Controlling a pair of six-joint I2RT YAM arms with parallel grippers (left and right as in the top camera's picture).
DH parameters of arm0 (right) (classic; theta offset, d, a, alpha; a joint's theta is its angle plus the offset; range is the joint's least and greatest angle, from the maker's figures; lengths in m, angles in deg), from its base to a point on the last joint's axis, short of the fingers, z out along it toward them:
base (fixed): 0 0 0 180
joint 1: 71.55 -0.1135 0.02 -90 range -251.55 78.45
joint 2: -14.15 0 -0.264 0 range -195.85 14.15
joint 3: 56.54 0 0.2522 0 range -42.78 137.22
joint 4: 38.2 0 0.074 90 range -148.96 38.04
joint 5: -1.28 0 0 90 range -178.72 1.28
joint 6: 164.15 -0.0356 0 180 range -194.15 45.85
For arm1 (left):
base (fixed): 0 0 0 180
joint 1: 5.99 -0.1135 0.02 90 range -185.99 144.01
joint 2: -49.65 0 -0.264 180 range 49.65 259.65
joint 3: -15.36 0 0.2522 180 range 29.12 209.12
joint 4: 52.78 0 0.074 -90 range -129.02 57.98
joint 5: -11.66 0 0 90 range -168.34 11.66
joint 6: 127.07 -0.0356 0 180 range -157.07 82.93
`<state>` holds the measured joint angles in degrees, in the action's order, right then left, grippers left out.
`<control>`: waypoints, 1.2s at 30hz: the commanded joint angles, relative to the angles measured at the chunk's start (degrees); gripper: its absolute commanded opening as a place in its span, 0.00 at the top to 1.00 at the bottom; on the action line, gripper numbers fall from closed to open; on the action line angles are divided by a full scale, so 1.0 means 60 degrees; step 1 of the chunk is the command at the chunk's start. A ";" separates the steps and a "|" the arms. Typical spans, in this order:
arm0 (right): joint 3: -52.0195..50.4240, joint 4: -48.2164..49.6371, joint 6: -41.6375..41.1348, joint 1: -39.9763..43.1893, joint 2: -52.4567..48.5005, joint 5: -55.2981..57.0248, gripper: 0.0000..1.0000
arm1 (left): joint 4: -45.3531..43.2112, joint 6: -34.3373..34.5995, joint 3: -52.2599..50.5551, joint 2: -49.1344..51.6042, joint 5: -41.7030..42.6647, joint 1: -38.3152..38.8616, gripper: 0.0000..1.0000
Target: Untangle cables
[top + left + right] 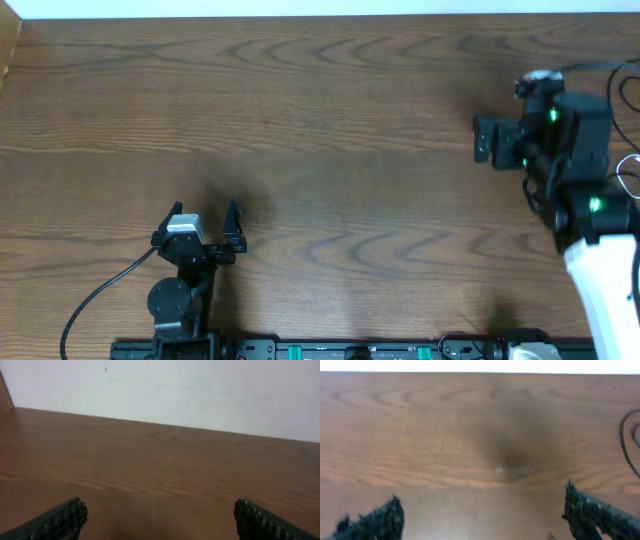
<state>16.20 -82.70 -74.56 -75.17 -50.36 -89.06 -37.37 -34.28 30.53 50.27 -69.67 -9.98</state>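
Bumpy black fingertips [382, 520] sit closest in the right wrist view, one low on each side, with bare wood between them. So the right jaws are spread wide and pinch nothing. Only the tips show. The rest is cut off at the bottom edge.

The cables lie at the far right edge of the counter [330, 120], just beside the right arm [575, 150]. The arm covers some of that spot, and the picture edge cuts off more. In the right wrist view a thin black cord [623, 442] bends in from the right edge and goes out again. A second bit of black curve shows just beside it. From above, thin black lines loop near the top right corner, and a thin white cord [627, 163] peeks out by the arm. They are very skinny, much thinner than a fingertip. Their ends are too small or cut off to see, and I cannot tell how the cords cross each other.

The left jaws are well apart from the cables, near the front left of the counter. They are spread wide too, with only wood between the two bumpy tips [62, 520]. A thicker black wire [100, 290] curls away from the left arm [175, 295]. A white wall [175, 390] stands behind the counter.
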 commanded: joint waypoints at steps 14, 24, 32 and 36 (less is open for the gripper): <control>-0.7883 0.5865 -0.0430 -0.0015 0.5402 -0.0004 0.01 | 0.0291 0.0018 -0.0197 -0.0066 0.0007 -0.0029 0.06; -0.9774 0.5956 -0.0423 0.0095 0.8353 -0.0004 0.01 | 0.0291 0.0018 -0.0197 -0.0066 0.0007 -0.0029 0.06; -0.9777 0.4393 -0.0419 0.0117 1.0510 0.0007 0.01 | 0.0291 0.0015 -0.0197 -0.0066 0.0007 -0.0029 0.06; -0.9777 0.4390 -0.0423 0.0124 1.0706 0.0000 0.01 | 0.0291 0.0018 -0.0197 -0.0066 0.0007 -0.0029 0.06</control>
<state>-42.38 -55.99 -76.57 -74.99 13.05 -89.10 -37.35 -34.26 30.53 50.27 -69.69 -9.98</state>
